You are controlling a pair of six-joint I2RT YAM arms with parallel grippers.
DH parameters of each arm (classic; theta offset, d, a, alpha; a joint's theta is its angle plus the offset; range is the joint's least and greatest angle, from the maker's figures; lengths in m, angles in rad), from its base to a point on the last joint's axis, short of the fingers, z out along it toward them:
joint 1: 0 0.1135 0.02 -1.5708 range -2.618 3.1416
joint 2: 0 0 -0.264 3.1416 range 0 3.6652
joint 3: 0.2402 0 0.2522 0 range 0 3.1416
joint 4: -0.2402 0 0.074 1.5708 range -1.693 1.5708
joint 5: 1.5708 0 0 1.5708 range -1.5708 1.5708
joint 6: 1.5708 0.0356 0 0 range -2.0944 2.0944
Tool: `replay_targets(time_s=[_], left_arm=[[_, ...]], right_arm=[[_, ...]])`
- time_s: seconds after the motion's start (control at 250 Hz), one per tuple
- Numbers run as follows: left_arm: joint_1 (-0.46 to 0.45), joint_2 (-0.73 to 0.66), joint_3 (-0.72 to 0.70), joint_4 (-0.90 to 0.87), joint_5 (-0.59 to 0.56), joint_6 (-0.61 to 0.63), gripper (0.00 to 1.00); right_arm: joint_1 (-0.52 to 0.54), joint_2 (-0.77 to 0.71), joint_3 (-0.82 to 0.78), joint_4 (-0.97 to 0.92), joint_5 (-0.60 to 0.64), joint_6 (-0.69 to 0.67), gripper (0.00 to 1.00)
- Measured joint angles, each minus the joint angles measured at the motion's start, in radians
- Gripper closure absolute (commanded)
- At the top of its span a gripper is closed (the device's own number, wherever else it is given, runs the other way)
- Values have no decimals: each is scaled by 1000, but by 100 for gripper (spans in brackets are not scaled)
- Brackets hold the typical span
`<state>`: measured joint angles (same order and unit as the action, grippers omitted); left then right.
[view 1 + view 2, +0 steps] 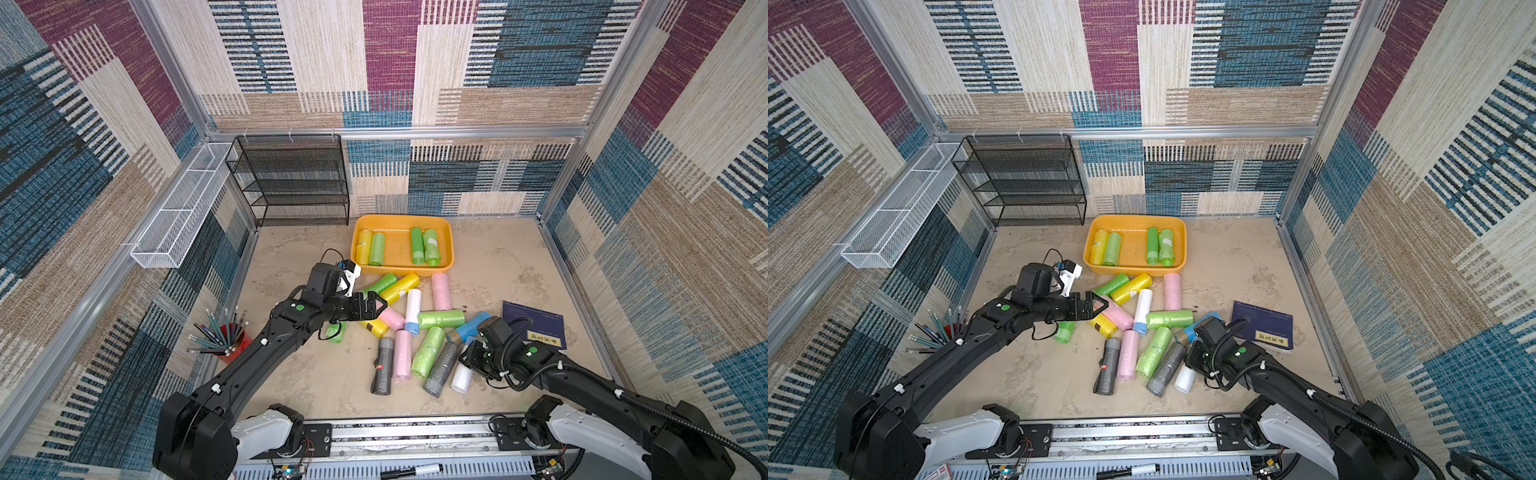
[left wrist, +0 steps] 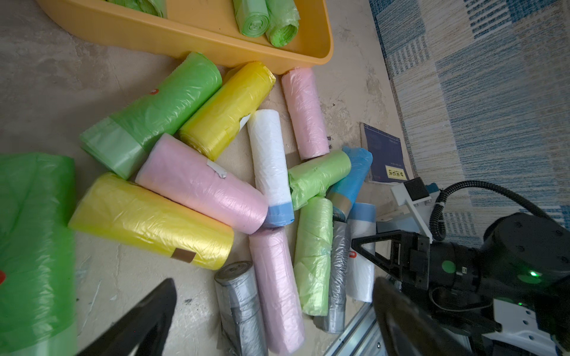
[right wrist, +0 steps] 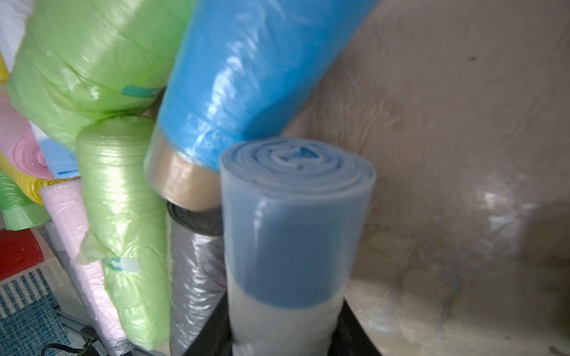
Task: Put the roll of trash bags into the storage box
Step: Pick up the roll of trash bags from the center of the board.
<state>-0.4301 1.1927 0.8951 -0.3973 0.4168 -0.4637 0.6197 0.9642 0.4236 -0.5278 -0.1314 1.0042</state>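
Note:
The storage box (image 1: 400,272) is an orange-yellow tub at the back of the floor, with several green and yellow rolls lying in it; it also shows in a top view (image 1: 1133,272) and in the left wrist view (image 2: 185,40). In front of it lies a pile of coloured trash bag rolls. At the pile's near right edge my right gripper (image 3: 283,333) is closing on a white roll with a blue end (image 3: 293,231), its fingers on both sides. The same roll (image 1: 462,378) lies low beside a grey roll. My left gripper (image 1: 381,307) hovers open over the pile's left side, holding nothing.
A black mesh rack (image 1: 291,178) and a white wire basket (image 1: 178,208) stand at the back left. A red cup of pencils (image 1: 232,336) sits under the left arm. A dark blue book (image 1: 534,326) lies right of the pile. A marker (image 1: 411,471) rests on the front rail.

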Motion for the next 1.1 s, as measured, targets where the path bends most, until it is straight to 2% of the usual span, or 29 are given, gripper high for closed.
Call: replay_targets(time_s=[0.7,1.1], left_arm=[[0,0,-3,4,1,0,1],[0,-11,-13,16,8,-1,1]], right_arm=[[0,-23,28,111,-43,35,68],[0,61,80,195,-45,38,70]])
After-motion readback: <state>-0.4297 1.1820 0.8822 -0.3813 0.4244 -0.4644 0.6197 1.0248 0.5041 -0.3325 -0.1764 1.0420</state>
